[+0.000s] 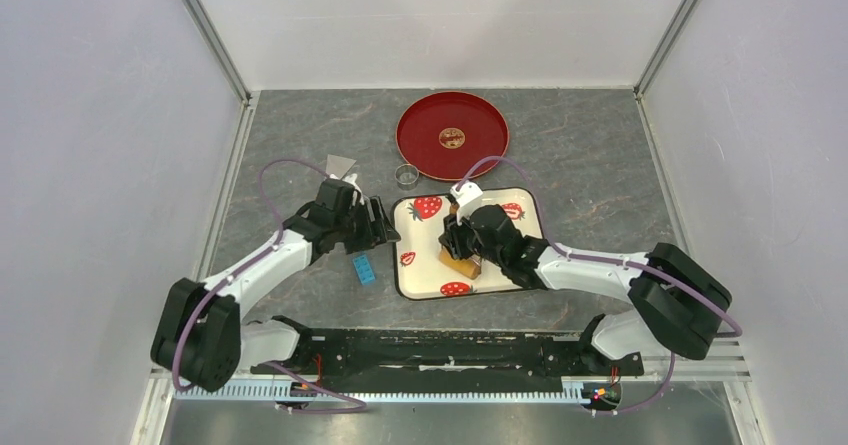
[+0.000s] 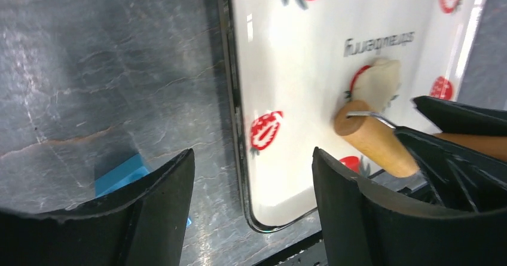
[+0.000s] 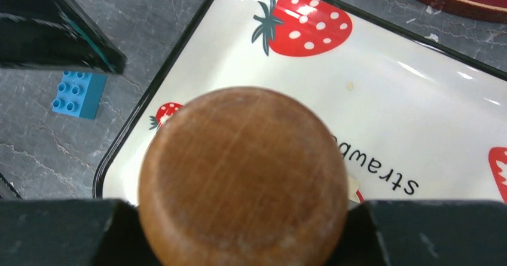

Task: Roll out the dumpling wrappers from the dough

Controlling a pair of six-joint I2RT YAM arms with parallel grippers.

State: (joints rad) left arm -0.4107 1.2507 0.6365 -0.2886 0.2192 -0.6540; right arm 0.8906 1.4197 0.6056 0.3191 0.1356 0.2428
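Observation:
A white strawberry-print tray [image 1: 425, 265] lies mid-table. On it lies a flattened piece of pale cream dough [image 2: 376, 83], irregular in outline; only a sliver of it [image 3: 357, 189] shows in the right wrist view. My right gripper [image 1: 455, 245] is shut on a wooden rolling pin [image 1: 462, 261] and holds it over the tray, its end at the dough [image 2: 370, 137]. The pin's round end [image 3: 242, 176] fills the right wrist view. My left gripper [image 1: 383, 223] is open and empty, its jaws astride the tray's left edge [image 2: 236, 116]. No separate round wrapper shows.
A round red tray [image 1: 480, 115] sits behind the strawberry tray. A metal ring [image 1: 406, 174] stands between them. A blue brick [image 1: 363, 268] lies left of the tray, also visible from the right wrist [image 3: 78, 94]. A grey scraper [image 1: 340, 165] lies behind the left gripper.

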